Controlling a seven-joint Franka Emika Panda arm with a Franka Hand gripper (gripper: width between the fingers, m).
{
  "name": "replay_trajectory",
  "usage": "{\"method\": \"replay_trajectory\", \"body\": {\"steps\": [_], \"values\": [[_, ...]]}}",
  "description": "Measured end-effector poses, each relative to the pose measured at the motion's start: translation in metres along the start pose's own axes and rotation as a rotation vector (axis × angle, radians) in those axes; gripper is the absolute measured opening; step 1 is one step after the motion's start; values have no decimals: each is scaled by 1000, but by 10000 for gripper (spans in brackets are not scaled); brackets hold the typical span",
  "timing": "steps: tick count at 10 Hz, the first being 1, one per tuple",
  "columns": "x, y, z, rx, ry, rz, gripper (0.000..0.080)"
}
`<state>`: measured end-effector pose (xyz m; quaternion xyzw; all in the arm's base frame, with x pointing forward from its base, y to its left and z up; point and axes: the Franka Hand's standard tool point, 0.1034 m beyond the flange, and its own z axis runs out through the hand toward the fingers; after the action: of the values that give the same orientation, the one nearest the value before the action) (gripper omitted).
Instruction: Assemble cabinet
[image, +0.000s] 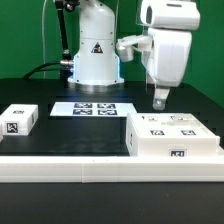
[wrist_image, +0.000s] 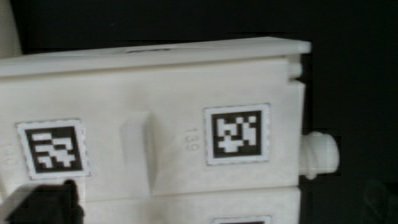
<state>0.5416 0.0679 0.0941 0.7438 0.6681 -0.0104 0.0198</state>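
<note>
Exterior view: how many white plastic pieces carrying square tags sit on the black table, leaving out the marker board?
2. A small white plastic block at the exterior view's left; the large white plastic cabinet box at its right. Others may be hidden.

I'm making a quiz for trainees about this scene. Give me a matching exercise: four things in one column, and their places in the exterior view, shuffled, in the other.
Things:
1. cabinet
2. small tagged block
3. marker board
4. gripper

Places:
A. at the exterior view's left edge
B. just above the cabinet
C. low at the exterior view's right
D. lying flat in the middle

Pairs: 1-C, 2-A, 3-D, 4-B.
</note>
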Motion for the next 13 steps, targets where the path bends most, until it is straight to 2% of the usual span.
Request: {"method": "replay_trajectory", "body": {"steps": [1, 2, 5, 6, 7, 8, 11, 13], "values": [[1, -6, -2, -29, 17, 38, 797], [1, -11, 2, -34, 27, 51, 797], [1, -10, 2, -30, 27, 85, 797], [2, -11, 2, -29, 29, 178, 797], [2, -10, 2, -34, 37, 255, 797], [0, -12, 4, -52, 70, 391, 797], [7, -27, 10, -52, 117, 761, 797], [9, -33, 15, -27, 131, 896, 797]]}}
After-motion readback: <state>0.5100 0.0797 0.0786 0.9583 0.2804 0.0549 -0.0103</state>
